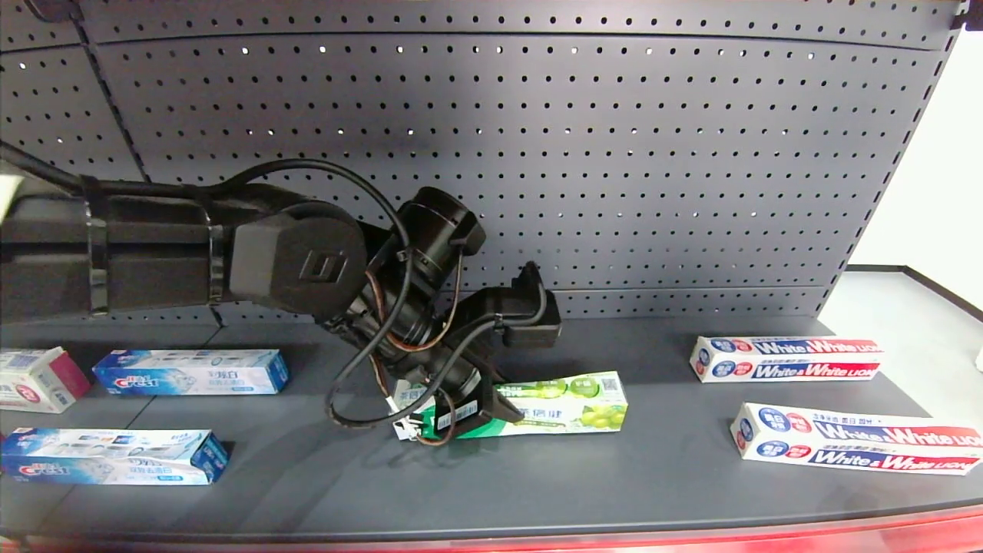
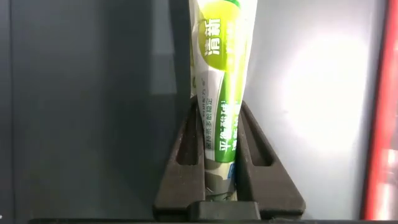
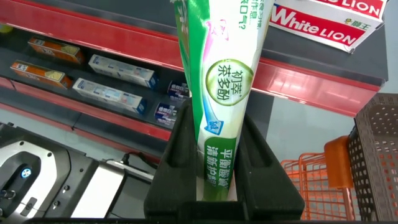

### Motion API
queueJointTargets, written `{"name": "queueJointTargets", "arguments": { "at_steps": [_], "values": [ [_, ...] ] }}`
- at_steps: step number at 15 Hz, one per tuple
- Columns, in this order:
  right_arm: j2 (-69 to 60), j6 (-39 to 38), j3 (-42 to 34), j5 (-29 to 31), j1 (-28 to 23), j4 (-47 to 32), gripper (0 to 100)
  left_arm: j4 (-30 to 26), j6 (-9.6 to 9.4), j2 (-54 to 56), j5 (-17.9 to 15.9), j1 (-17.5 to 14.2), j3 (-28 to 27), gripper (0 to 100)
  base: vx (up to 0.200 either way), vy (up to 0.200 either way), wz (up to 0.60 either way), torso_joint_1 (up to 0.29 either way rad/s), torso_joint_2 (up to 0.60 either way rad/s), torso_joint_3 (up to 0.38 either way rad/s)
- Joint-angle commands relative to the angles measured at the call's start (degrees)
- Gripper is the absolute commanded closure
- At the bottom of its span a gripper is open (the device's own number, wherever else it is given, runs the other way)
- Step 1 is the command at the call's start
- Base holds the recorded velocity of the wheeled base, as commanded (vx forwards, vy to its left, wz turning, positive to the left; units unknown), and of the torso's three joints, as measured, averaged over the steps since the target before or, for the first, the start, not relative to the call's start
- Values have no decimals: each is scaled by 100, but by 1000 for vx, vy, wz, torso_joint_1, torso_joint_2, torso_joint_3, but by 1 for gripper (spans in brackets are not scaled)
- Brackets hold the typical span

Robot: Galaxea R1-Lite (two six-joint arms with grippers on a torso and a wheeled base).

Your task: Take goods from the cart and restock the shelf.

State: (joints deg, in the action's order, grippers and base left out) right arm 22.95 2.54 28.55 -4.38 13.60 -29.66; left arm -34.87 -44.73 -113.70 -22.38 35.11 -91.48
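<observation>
Left gripper (image 1: 465, 413) low over dark grey metal shelf (image 1: 537, 484), jaws closed tight on middle of green-and-white toothpaste carton (image 1: 568, 403), which lies mid-shelf. Blue-and-white cartons (image 1: 192, 372) well to its left, white-red-blue cartons (image 1: 783, 358) well to its right. Right gripper (image 3: 221, 124) jaws clamped on second green-and-white toothpaste carton (image 3: 230, 56), held in the air above orange wire cart (image 3: 311, 183).

You're looking at grey pegboard (image 1: 614, 153) running across the back, white wall (image 1: 941, 153) and pale floor (image 1: 906, 322) sitting at right.
</observation>
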Motion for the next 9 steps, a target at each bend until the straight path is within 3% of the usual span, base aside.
{"name": "queueJointTargets", "arguments": {
  "at_steps": [1,9],
  "values": [
    [16,1,10,-2,2,4,100,32,25,296,6,128,183,100,0,0,0,0,0,0],
    [-2,1,10,-2,-7,4,100,59,34,683,6,216,798,100,0,0,0,0,0,0]
  ]
}}
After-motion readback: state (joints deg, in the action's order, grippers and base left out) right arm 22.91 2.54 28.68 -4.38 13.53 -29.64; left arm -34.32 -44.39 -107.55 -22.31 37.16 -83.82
